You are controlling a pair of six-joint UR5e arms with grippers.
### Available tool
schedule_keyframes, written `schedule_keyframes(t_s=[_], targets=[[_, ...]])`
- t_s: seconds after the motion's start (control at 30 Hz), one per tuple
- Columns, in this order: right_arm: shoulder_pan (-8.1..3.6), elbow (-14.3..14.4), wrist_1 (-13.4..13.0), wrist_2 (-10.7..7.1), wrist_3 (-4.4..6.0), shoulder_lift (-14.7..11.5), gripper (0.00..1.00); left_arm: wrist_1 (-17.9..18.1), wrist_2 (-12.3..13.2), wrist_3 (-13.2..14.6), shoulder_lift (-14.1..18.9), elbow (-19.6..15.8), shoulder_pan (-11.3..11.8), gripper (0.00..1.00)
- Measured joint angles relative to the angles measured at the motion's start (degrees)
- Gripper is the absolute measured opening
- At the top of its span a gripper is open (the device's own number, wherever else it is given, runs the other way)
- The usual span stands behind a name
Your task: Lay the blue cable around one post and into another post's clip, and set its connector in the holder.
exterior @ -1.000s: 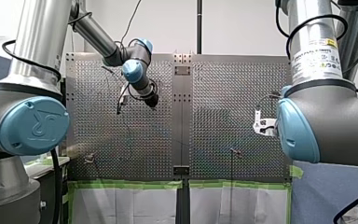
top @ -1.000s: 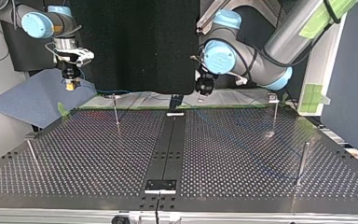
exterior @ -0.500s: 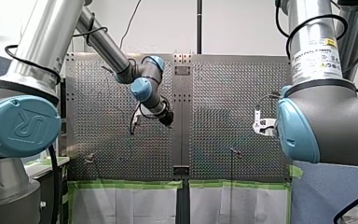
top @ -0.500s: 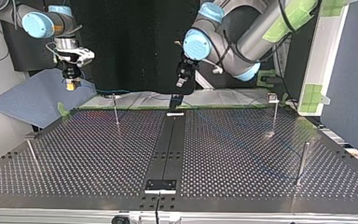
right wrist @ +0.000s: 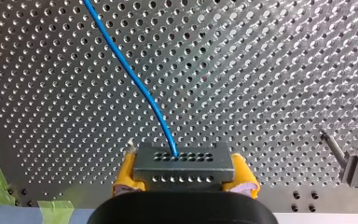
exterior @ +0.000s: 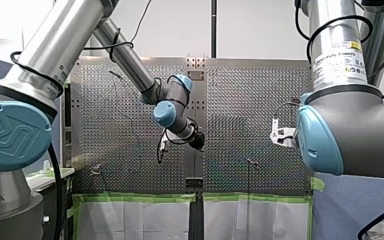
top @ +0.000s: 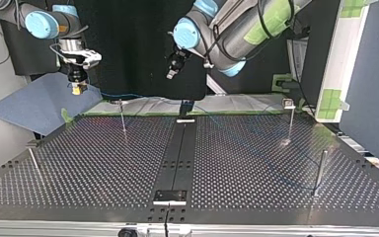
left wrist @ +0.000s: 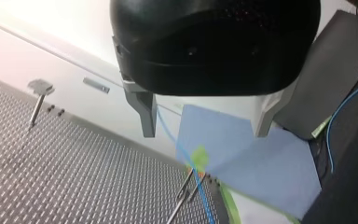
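Observation:
My right gripper (right wrist: 182,176) is shut on the grey multi-pin connector (right wrist: 182,161), which sits between its yellow pads (right wrist: 126,171). The blue cable (right wrist: 130,74) leaves the connector and runs out over the perforated board. In the top view this gripper (top: 78,89) hangs above the board's far left corner, and the cable (top: 121,96) trails from it along the far edge. My left gripper (left wrist: 205,126) is open with nothing between its fingers. It hovers beyond the middle of the far edge, and the cable (left wrist: 186,156) passes well beyond it.
Thin metal posts stand on the board (top: 122,116) (top: 290,117) (top: 321,170) (top: 33,160); one clip-topped post (right wrist: 352,168) is beside my right gripper. A small black mount (top: 185,109) and another (top: 170,196) sit on the central strip. Green tape edges the far side.
My left arm has swung toward the top view's left and moved back, from beside the far mount to beyond the board's far edge. My right arm has stayed put, still holding the connector.

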Motion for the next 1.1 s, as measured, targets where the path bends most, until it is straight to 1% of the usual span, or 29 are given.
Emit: schedule_keyframes(t_s=[0.13, 0.3, 0.5, 0.7, 1.1], targets=[[0.0, 0.0, -0.1, -0.09, 0.02, 0.0, 0.0, 2.0, -0.1, -1.0, -2.0, 1.2, -1.8, 0.99], [0.02, 0.0, -0.3, -0.4, 0.02, 0.0, 0.0, 4.8, -0.6, -1.6, -4.8, 3.6, -2.6, 0.99], [0.04, 0.0, -0.4, -0.48, 0.02, 0.0, 0.0, 8.0, -0.8, -3.0, -8.0, 6.7, -2.6, 0.99], [0.07, 0.0, -0.6, -0.49, 0.03, 0.0, 0.0, 10.7, -0.9, -3.7, -10.7, 9.1, -2.5, 0.99], [0.05, 0.0, -1.1, -0.49, 0.03, 0.0, 0.0, 16.3, -0.9, -3.2, -16.3, 9.6, -2.1, 0.99]])
